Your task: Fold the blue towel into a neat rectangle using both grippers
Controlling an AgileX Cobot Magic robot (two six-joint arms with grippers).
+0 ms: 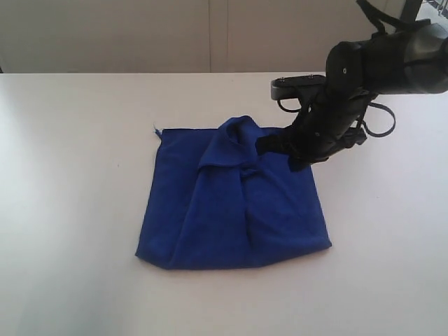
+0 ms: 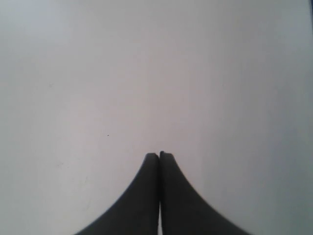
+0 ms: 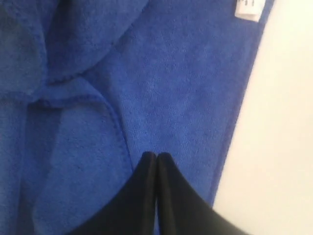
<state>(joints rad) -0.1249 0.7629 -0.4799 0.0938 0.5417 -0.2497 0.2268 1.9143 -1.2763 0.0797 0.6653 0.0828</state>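
The blue towel (image 1: 231, 210) lies on the white table (image 1: 70, 210) as a rough square, with a loose flap bunched and rumpled over its far middle. A small white tag (image 1: 156, 128) shows at its far right edge. My right gripper (image 1: 262, 145) is over the towel's far right part, fingers shut. In the right wrist view those fingers (image 3: 156, 155) are pressed together above the towel (image 3: 171, 88) near its edge, with no cloth between them and the tag (image 3: 248, 10) beyond. My left gripper (image 2: 159, 155) is shut over bare table (image 2: 146, 73) and does not show in the exterior view.
A pale wall (image 1: 140, 35) runs behind the table's far edge. The right arm (image 1: 392, 59) reaches in from the upper right. White tabletop surrounds the towel on every side.
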